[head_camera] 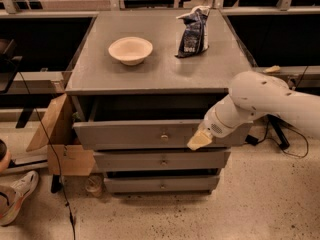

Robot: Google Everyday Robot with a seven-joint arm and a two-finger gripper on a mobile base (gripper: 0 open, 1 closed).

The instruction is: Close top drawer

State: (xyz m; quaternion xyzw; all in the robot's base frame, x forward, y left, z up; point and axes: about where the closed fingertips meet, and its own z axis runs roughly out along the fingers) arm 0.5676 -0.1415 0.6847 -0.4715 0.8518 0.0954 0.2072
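Observation:
The top drawer (135,133) is a wide grey box with a small brass knob (164,137) at the centre of its flat front. It is the uppermost of three and stands pulled out from the grey cabinet (160,69), its dark inside showing. My gripper (199,140), on a white arm coming in from the right, rests against the right part of the drawer front, just right of the knob. Its yellowish tip touches the front panel.
A cream bowl (130,50) and a dark snack bag (194,32) stand on the cabinet top. Two lower grey drawers (162,160) sit below. A cardboard box (60,134) leans at the left, with cables and a shoe (15,196) on the floor.

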